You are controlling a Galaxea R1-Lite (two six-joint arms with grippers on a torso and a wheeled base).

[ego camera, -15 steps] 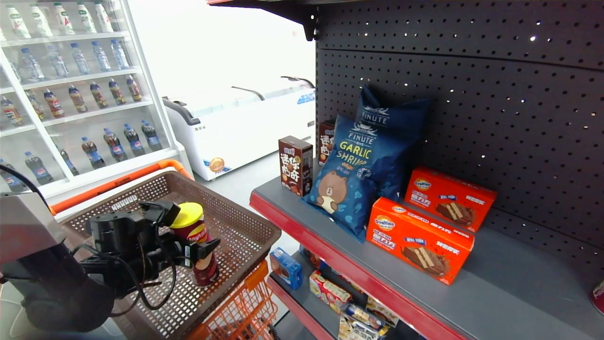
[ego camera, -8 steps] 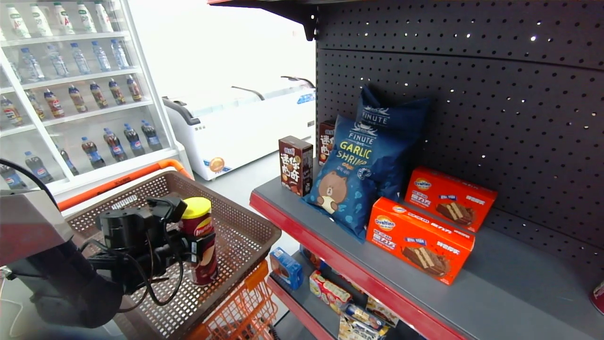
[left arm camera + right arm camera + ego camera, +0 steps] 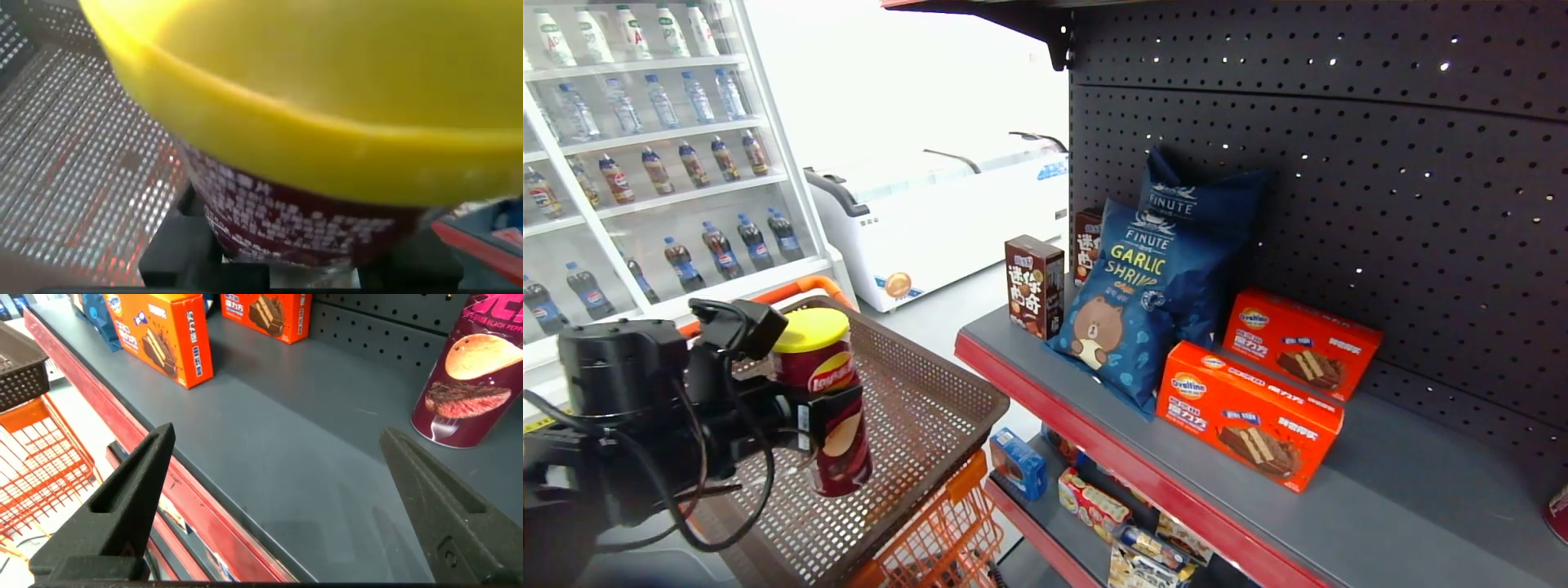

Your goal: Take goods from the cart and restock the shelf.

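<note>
**While the left gripper (image 3: 796,376) clamps a crisp can (image 3: 827,425), the right gripper (image 3: 282,514) stands open over the shelf (image 3: 1380,506)**

Just off the shelf's red front edge stands the cart (image 3: 931,539), orange wire below and a brown mesh basket (image 3: 947,384) on top. The can, dark red with a yellow lid (image 3: 810,329), hangs over the basket's mesh, well out from the shelf and leaning slightly. Its base looks clear of the basket floor.

The left gripper's fingers (image 3: 176,253) press the can's body from two sides, a little below the lid.

On the shelf, two brown cartons (image 3: 1035,286) stand at the end nearest the cart. Next come two blue snack bags (image 3: 1143,302) leaning towards the pegboard back, then two orange boxes (image 3: 1250,412) standing on edge. Farther along stands a second can (image 3: 470,384), upright and close to the back panel.

The right gripper hovers over the shelf's bare grey deck, with the orange boxes to one side and that second can to the other. Its jaws are wide apart with nothing between them.

The lid blocks most of the left wrist view, hiding the held can's base there. The head view's edge cuts off the second can. The packets on the lower shelf (image 3: 1094,506) are half hidden under the deck.
</note>
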